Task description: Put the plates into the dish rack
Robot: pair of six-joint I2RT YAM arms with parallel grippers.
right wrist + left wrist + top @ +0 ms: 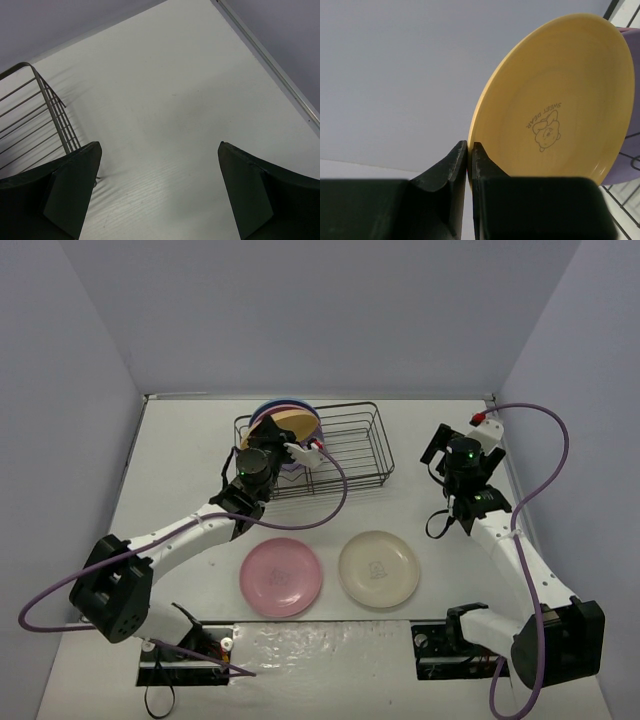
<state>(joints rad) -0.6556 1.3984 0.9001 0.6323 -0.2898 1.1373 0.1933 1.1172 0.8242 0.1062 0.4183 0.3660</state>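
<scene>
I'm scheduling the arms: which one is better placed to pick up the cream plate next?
Right, probably. The right end effector is open and empty, and the cream plate lies on that arm's side. The left end effector is shut on the yellow plate at the dish rack.

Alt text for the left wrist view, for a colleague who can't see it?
The left gripper pinches the rim of a yellow plate printed with a bear and SWEET DEAR. The edge of a purple plate shows behind it at right.

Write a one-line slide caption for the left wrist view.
Left gripper pinches the rim of the yellow-orange plate, purple plate behind.
</scene>
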